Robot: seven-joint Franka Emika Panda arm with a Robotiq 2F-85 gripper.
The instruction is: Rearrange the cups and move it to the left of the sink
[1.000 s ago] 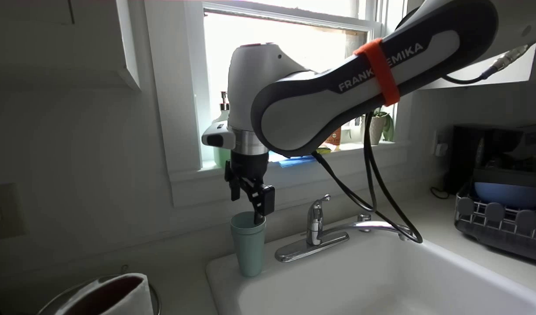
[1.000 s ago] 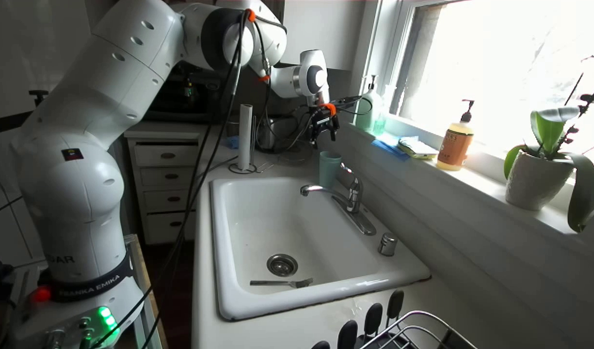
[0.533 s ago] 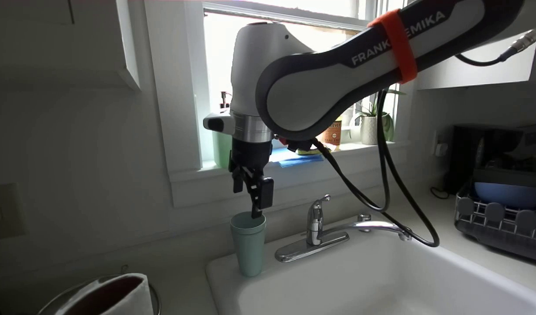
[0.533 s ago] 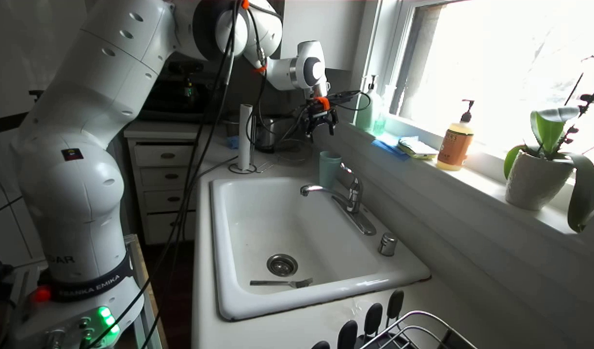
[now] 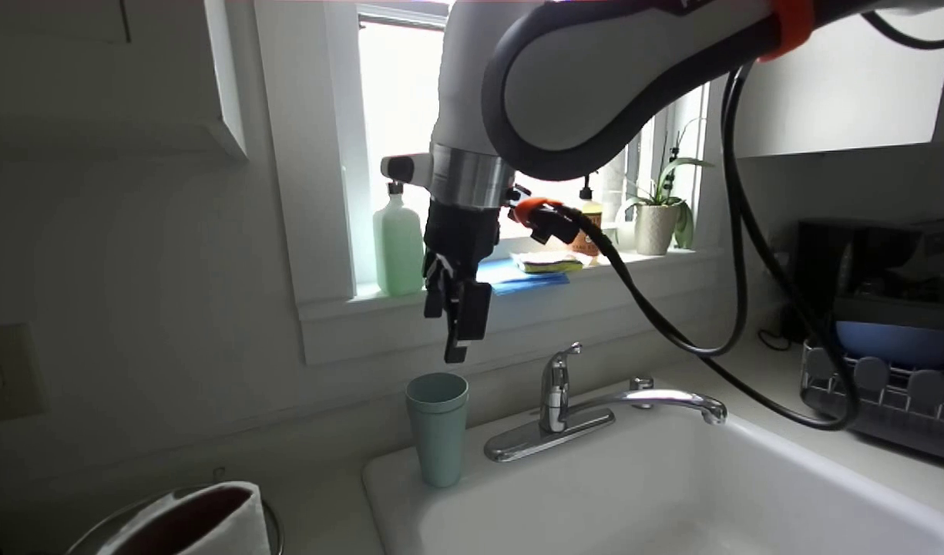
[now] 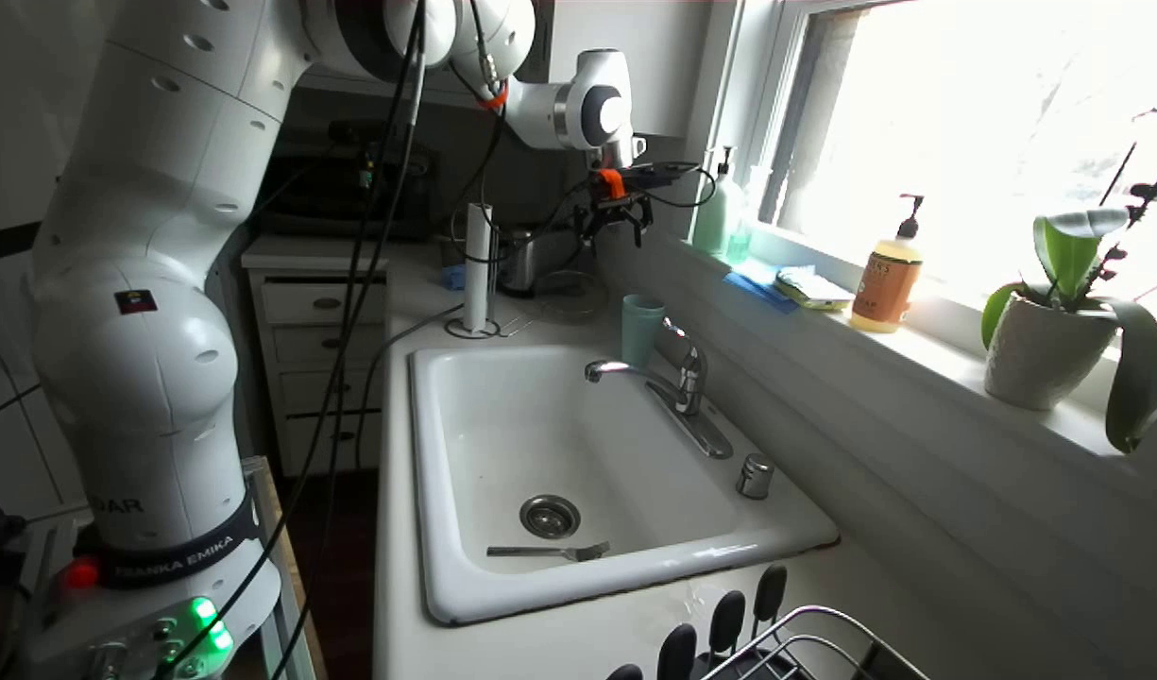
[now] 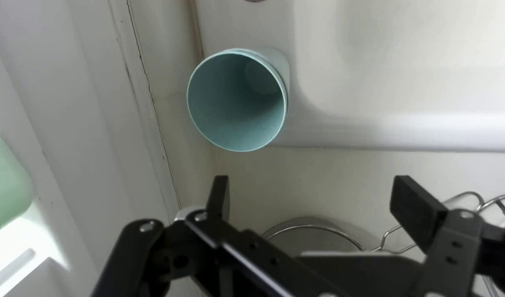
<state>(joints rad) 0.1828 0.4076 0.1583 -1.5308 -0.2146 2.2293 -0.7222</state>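
A pale teal-green cup [image 5: 439, 432] stands upright on the back corner of the sink's white rim [image 5: 394, 489], beside the chrome faucet [image 5: 554, 393]. The cup [image 6: 642, 331] and sink rim [image 6: 597, 587] also show in an exterior view. In the wrist view the cup [image 7: 236, 103] is seen from above, empty inside. A second edge shows under its lip; I cannot tell whether cups are nested. My gripper [image 5: 447, 333] is above the cup, apart from it. The gripper [image 6: 614, 236] looks open in an exterior view. In the wrist view its fingers [image 7: 312, 185] are wide apart with nothing between them.
A green pump bottle [image 5: 399, 247], blue cloth [image 5: 522, 279], sponge [image 6: 812, 287], orange soap bottle [image 6: 886, 283] and potted plant [image 6: 1041, 349] stand on the windowsill. A paper towel stand [image 6: 477, 274] is beyond the sink. A fork [image 6: 550, 552] lies in the basin.
My gripper has risen, from a fingertip at the cup's rim in an exterior view to well above the cup. The arm has lifted with it. The cup has not moved.
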